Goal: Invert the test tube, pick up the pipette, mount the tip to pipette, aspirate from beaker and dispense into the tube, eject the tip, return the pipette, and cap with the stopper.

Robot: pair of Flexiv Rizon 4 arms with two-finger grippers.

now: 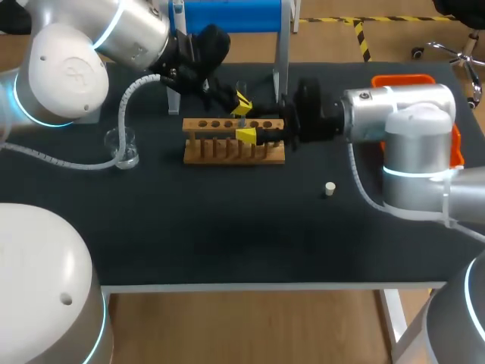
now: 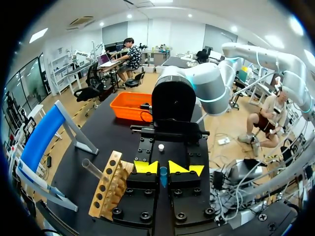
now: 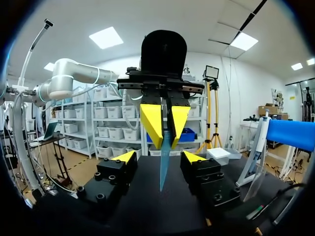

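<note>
My left gripper (image 1: 241, 104) hangs above the wooden rack (image 1: 233, 150), shut on a blue pipette tip (image 3: 164, 162) that points down from its yellow fingers (image 3: 152, 123). The left wrist view shows the pipette tip pinched between its tips (image 2: 165, 168). My right gripper (image 3: 160, 157) comes in level from the right, at the rack's top (image 1: 247, 135). It is open, its two tips standing either side of the pipette tip's lower part with a gap on each side. A glass beaker (image 1: 121, 148) stands at the left. The small white stopper (image 1: 330, 188) lies on the mat toward the right.
An orange tray (image 1: 413, 80) sits at the back right, behind my right arm. A blue stand (image 1: 227, 15) is at the back middle. In the left wrist view a clear tube (image 2: 91, 169) sticks out beside the rack (image 2: 110, 189). The dark mat's front half is bare.
</note>
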